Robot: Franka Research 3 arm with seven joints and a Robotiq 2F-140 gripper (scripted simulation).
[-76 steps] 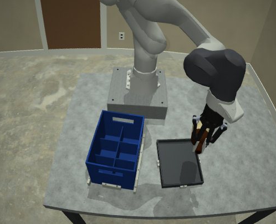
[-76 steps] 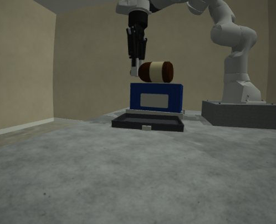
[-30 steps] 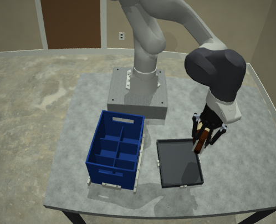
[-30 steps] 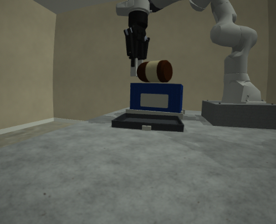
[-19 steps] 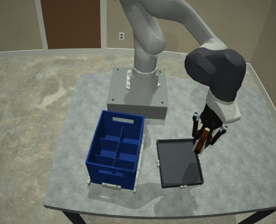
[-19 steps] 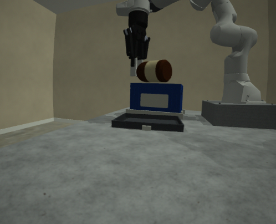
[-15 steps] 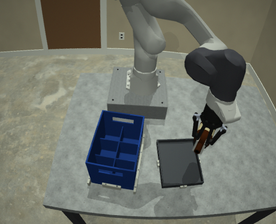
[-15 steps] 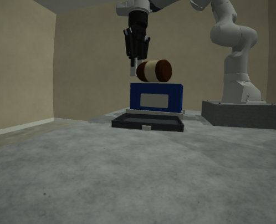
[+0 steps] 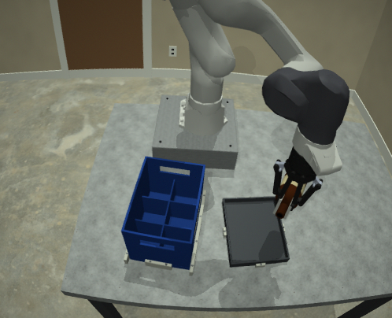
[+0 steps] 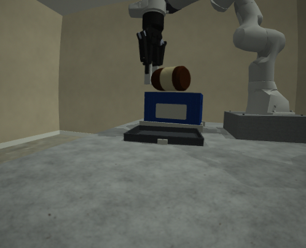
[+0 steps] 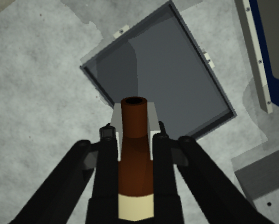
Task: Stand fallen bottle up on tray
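My gripper [image 9: 292, 194] is shut on the brown bottle [image 9: 286, 201], which has a cream label band. It holds the bottle in the air above the far right corner of the dark tray [image 9: 255, 231]. In the exterior view the bottle [image 10: 171, 78] hangs tilted, close to lying on its side, well above the tray [image 10: 164, 135], with the gripper [image 10: 150, 65] at its left. In the wrist view the fingers clamp the bottle's neck [image 11: 135, 150], its open mouth tilted up toward the camera.
The blue crate [image 9: 164, 209] with inner dividers stands left of the tray, close beside it; it also shows in the exterior view [image 10: 172, 107]. The robot's grey base block [image 9: 195, 131] is behind both. The table's right edge is beyond the tray.
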